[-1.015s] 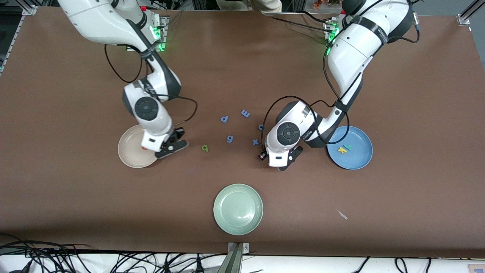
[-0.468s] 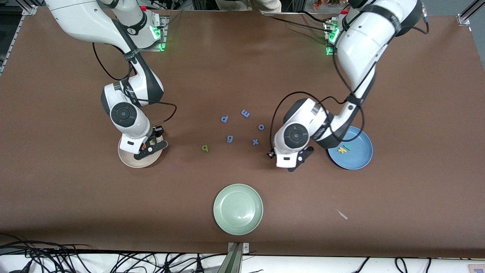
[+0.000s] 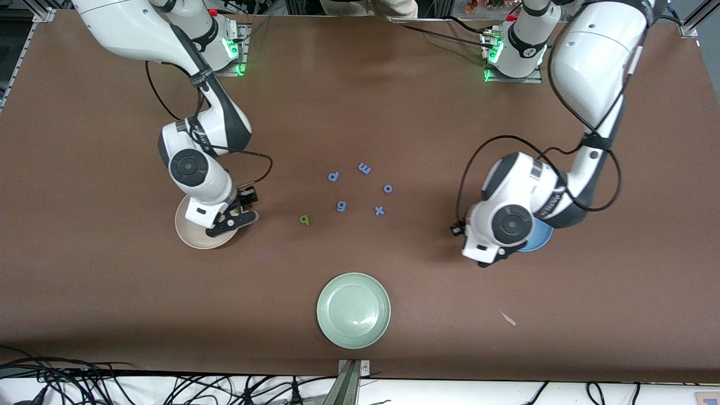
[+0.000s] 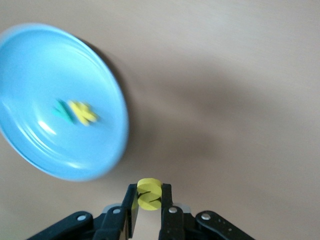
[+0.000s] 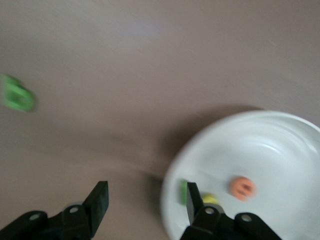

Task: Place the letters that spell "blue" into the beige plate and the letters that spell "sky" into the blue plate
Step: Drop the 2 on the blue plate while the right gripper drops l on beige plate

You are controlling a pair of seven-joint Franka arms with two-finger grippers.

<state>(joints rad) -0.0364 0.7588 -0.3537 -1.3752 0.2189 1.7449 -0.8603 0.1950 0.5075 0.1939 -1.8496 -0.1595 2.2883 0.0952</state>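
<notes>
Left claw (image 4: 148,212): pressed together on a yellow s (image 4: 149,194), which sits pinched between the fingertips. The wrist view places it over bare surface (image 3: 360,101) just beside the rim of the blue plate (image 4: 112,90). In the front view the left arm's wrist housing covers most of that plate, leaving only a sliver visible (image 3: 539,239).

Contents of the blue plate: a yellow k (image 4: 83,112) and a teal-green y (image 4: 62,110), lying touching or nearly so near the plate's middle.

Right claw (image 5: 145,207): spread, holding nothing. It hangs over the edge of the beige plate (image 3: 188,233), at the side toward the middle of the surface.

Contents of the beige plate, per the right wrist view: an orange e (image 5: 242,187), a yellow u (image 5: 210,198) partly hidden by a claw finger, and a thin green l (image 5: 183,192) close to the rim.

Dark green b (image 3: 304,220): lies on the open surface, outside any plate, between the beige plate and the cluster of blue letters.

Blue letters, all on the surface near its middle: p (image 3: 333,176), m (image 3: 364,167), o (image 3: 388,188), g (image 3: 341,206), x (image 3: 379,211).

Pale green plate (image 3: 354,310): nearest the front camera, with nothing in it. A small pale scrap (image 3: 508,319) lies on the surface toward the left arm's end.
</notes>
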